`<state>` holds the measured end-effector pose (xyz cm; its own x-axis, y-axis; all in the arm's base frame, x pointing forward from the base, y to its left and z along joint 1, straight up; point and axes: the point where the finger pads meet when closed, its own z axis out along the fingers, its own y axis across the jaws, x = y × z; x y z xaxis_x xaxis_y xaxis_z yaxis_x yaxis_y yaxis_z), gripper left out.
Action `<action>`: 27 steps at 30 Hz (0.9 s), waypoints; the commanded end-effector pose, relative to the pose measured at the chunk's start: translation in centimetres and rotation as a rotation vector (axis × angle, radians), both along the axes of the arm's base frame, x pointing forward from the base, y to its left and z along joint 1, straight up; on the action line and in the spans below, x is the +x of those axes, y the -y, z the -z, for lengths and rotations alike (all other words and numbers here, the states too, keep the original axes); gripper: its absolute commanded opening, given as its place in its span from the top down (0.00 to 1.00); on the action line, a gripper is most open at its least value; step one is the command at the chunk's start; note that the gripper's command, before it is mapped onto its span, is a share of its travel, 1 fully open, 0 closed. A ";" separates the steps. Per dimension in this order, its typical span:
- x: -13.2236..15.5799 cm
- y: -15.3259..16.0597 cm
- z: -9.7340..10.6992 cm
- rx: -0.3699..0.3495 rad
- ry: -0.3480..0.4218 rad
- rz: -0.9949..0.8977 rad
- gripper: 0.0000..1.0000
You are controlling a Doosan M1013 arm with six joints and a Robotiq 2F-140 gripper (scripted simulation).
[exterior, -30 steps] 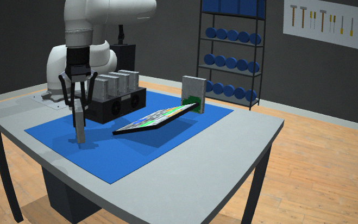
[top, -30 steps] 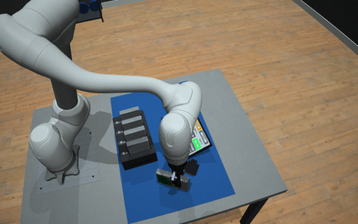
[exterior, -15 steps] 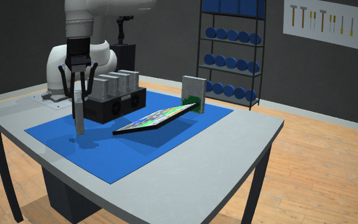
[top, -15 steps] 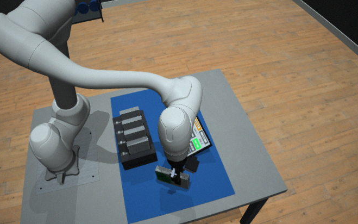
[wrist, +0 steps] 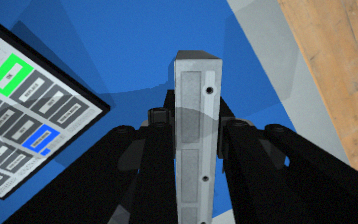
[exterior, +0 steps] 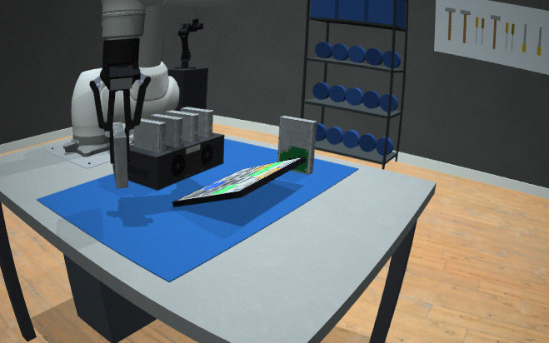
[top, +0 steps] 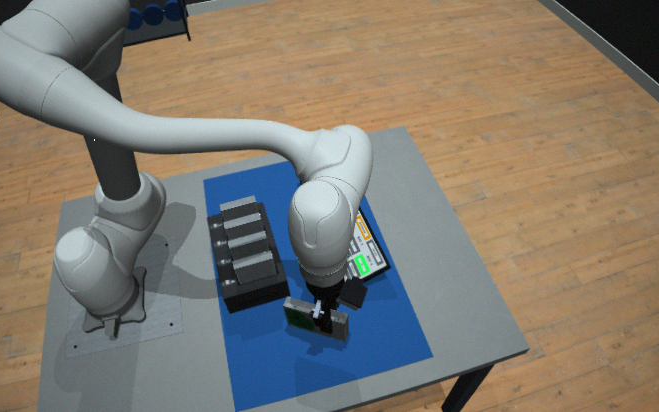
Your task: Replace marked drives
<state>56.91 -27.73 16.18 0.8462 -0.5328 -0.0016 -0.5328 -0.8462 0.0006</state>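
Observation:
My gripper (top: 320,313) (exterior: 121,128) (wrist: 191,104) is shut on a grey spare drive (top: 294,314) (exterior: 120,161) (wrist: 196,95). It holds the drive upright a little above the blue mat (top: 270,368) (exterior: 161,238) (wrist: 130,40), just off the near end of the black dock (top: 254,294) (exterior: 169,164). Grey drives (top: 247,240) (exterior: 173,127) stand in all the dock's bays. The tilted screen (top: 370,245) (exterior: 237,183) (wrist: 25,115) shows a green box by "BAY 4" and a blue box lower down. A second spare drive (exterior: 296,142) stands upright behind the screen; my arm hides it in the top view.
The mat lies on a grey table (top: 449,255) (exterior: 310,256). The arm's base (top: 106,271) stands at the table's left, behind the dock. A shelf with blue cylinders (exterior: 353,97) stands beyond the table.

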 end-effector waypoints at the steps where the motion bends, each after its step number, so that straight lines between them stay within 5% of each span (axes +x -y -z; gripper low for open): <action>1: 0.0 0.0 -1.0 0.000 0.001 0.000 0.90; 27: 0.0 0.0 -8.3 0.000 0.001 0.000 0.90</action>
